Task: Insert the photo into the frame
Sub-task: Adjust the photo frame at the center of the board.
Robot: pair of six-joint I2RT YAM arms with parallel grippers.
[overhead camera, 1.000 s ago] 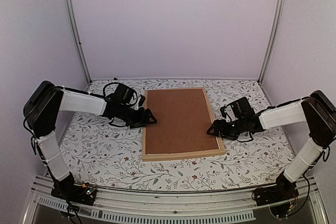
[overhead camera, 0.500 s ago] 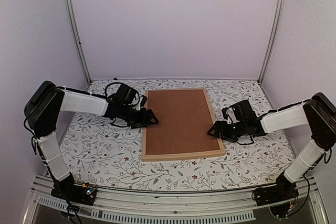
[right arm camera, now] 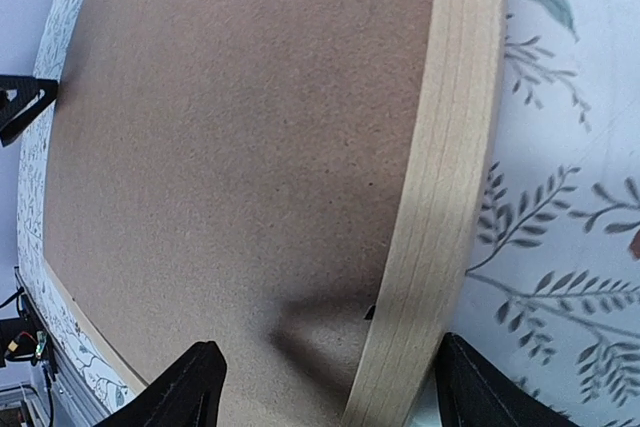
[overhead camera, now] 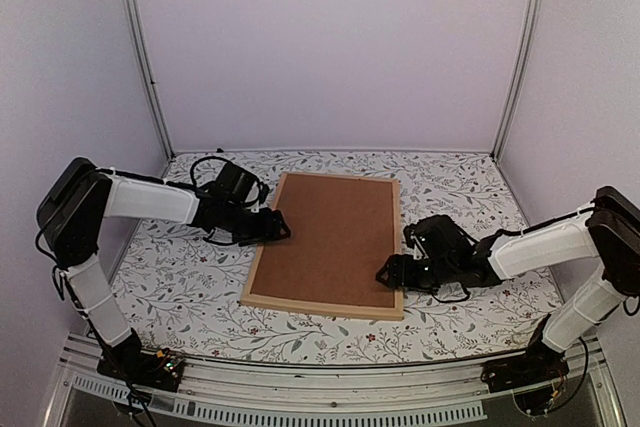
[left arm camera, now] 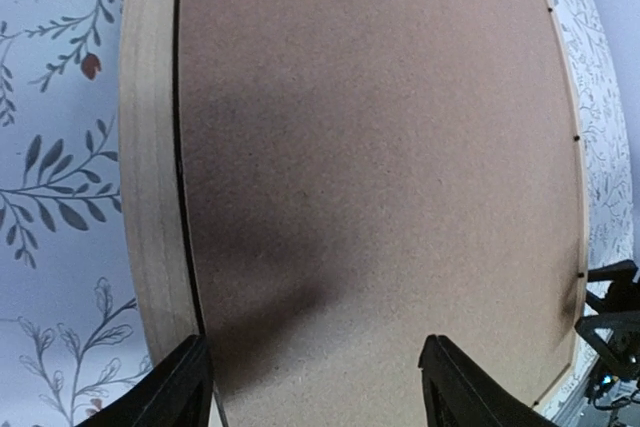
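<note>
So the frame lies flat in the middle of the table, turned a bit askew, with the backing board sitting inside it. The left gripper is at the frame's left bar, toward the far end. The right gripper is at its right bar, toward the near end.

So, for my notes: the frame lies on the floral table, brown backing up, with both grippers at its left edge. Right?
Not quite. The top view shows only the left gripper at the left edge of the frame; the right gripper is at its right edge. The rest holds: floral table, brown backing up.
</note>
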